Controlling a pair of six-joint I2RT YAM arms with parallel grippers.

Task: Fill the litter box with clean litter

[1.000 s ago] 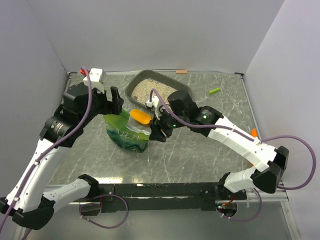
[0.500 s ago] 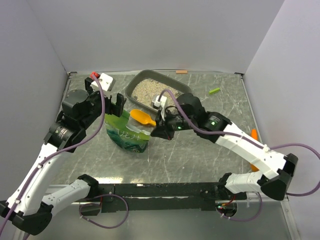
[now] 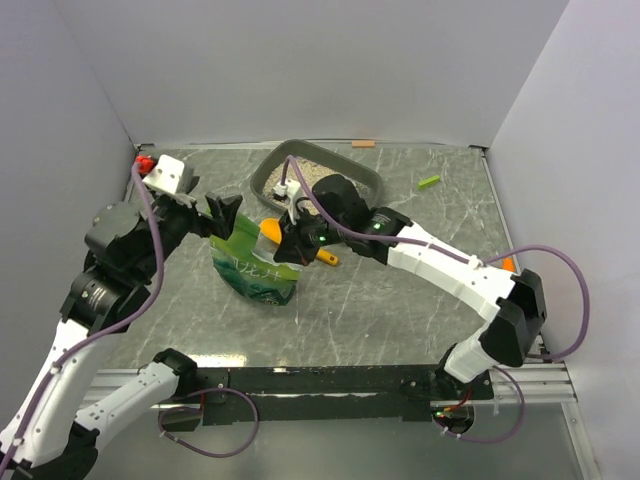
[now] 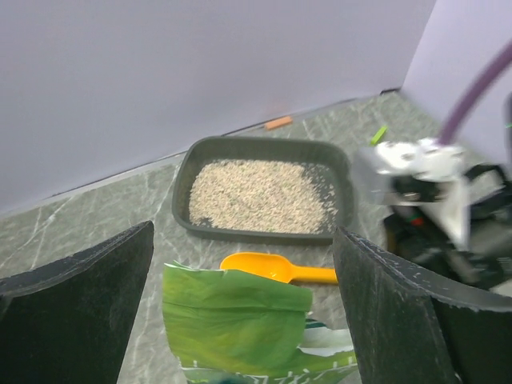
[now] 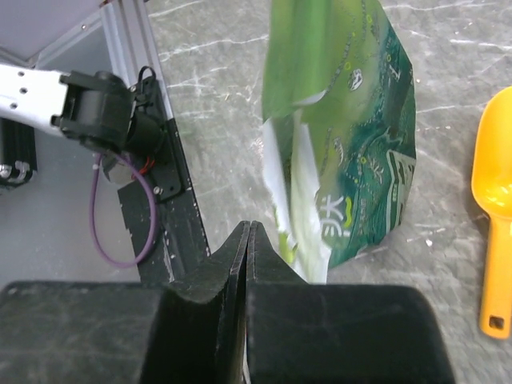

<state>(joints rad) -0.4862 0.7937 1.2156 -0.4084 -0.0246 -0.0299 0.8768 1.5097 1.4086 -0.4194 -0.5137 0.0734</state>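
Observation:
The dark-grey litter box stands at the back of the table with clean litter spread in it. In front of it stands a green glossy bag, its top torn open. An orange scoop lies between bag and box. My left gripper is open wide, hovering behind the bag's top edge. My right gripper is shut, its tips just beside the bag's white torn edge; nothing shows between them.
A small green stick lies at the back right, and an orange strip lies against the back wall. Another orange piece sits by the right wall. Walls close in on three sides.
My right gripper has shut and swung left, from the bag's right corner to above the scoop at the bag's top. The left gripper has risen a little and turned, still open.

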